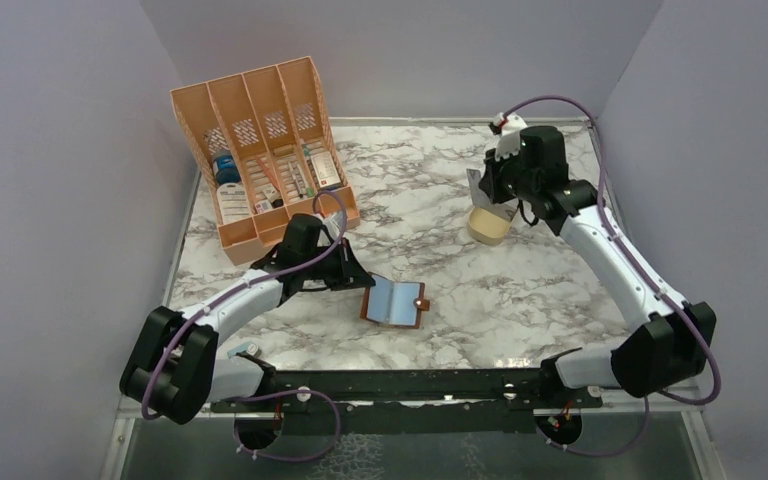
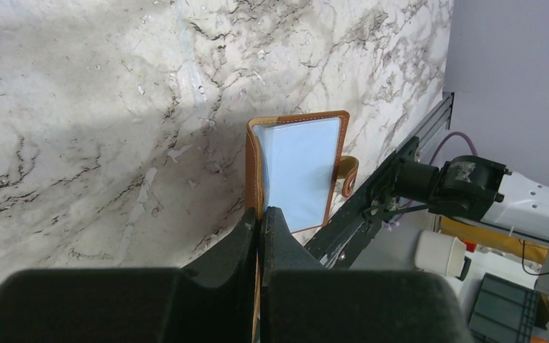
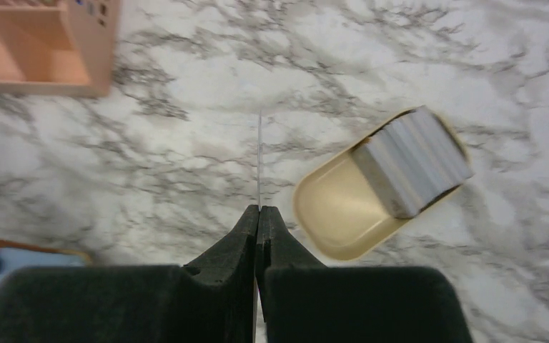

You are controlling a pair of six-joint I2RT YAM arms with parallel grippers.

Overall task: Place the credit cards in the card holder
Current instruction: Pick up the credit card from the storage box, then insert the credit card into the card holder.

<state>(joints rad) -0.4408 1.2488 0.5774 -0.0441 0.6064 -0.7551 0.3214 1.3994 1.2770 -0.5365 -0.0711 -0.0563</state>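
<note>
The brown leather card holder (image 1: 394, 302) lies open on the marble, its bluish sleeves facing up. My left gripper (image 1: 361, 284) is shut on its left cover; in the left wrist view the fingertips (image 2: 260, 212) pinch the brown edge of the card holder (image 2: 300, 168). My right gripper (image 1: 490, 193) hovers above the tan stand (image 1: 488, 228), shut on one thin grey credit card (image 1: 477, 188). That card shows edge-on (image 3: 259, 157) ahead of the gripper (image 3: 259, 209). The other credit cards (image 3: 412, 158) stand stacked in the tan stand (image 3: 332, 214).
The big orange slotted organiser (image 1: 260, 150) with small boxes and bottles stands at the back left, its corner (image 3: 43, 50) also in the right wrist view. Grey walls close in the table on three sides. A black rail (image 1: 410, 385) runs along the near edge.
</note>
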